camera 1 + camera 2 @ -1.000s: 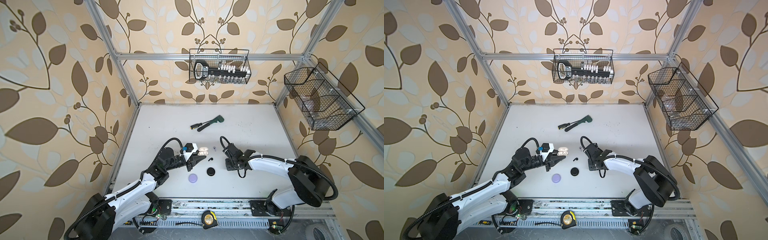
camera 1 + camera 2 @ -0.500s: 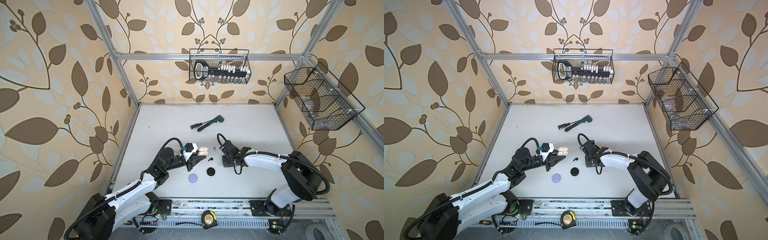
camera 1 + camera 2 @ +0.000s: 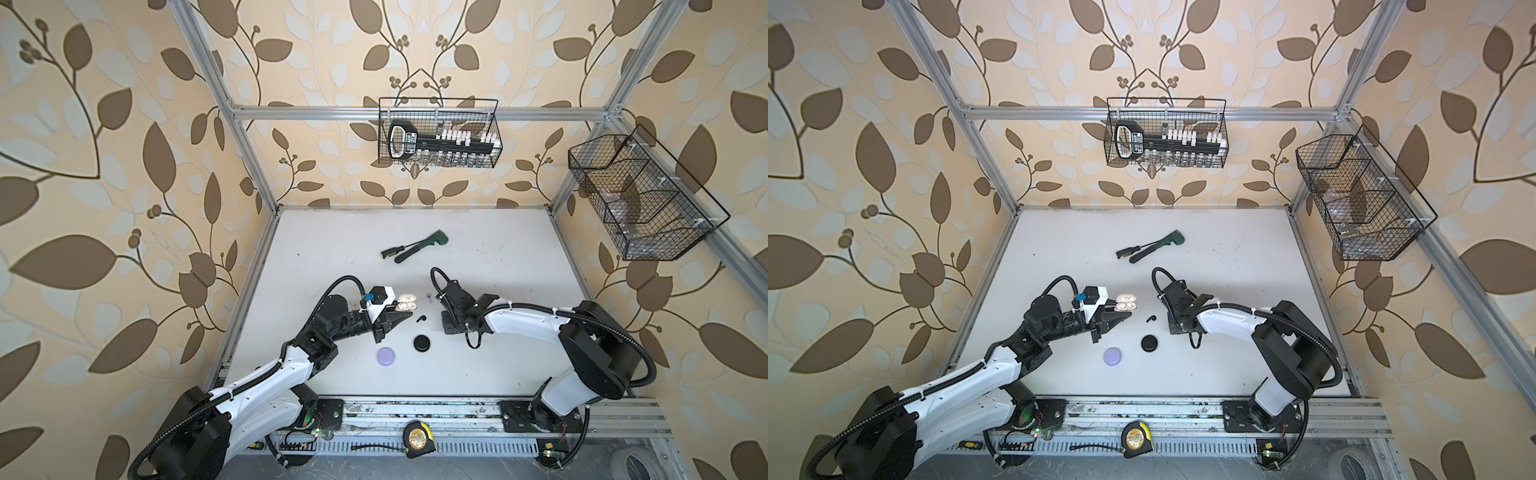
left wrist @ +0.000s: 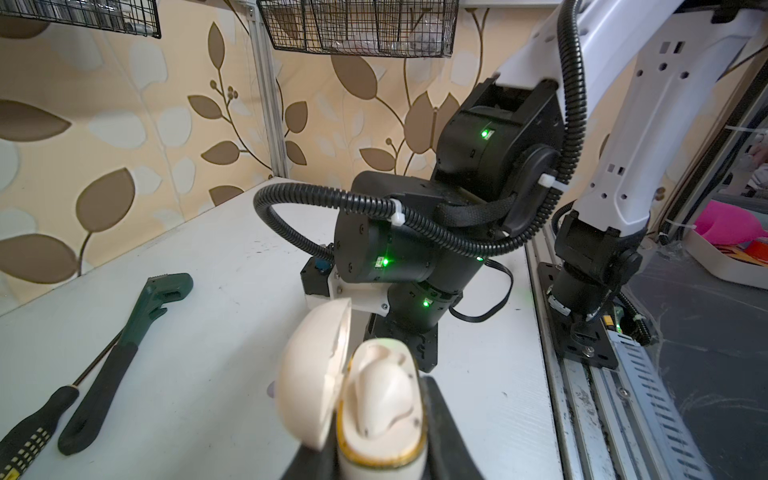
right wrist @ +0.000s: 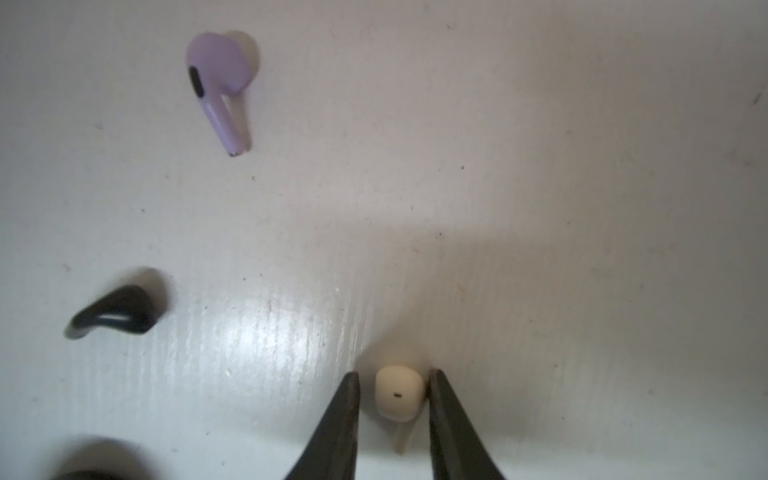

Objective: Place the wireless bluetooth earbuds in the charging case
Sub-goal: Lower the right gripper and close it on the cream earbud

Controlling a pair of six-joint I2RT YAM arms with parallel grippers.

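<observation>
Left gripper (image 4: 376, 449) clamped on cream charging case (image 4: 324, 374), lid open. Right gripper (image 5: 393, 373) — jaws flank cream earbud (image 5: 397, 392) on table (image 5: 540, 208), one touching, slim gap other side.

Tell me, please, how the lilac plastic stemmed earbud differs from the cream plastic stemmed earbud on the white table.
The lilac plastic stemmed earbud lies clear of any gripper; the cream plastic stemmed earbud sits between the right gripper's fingers, not yet clamped. The lilac earbud's stem shows fully; the cream earbud's is mostly hidden. Both lie on the white table.
</observation>
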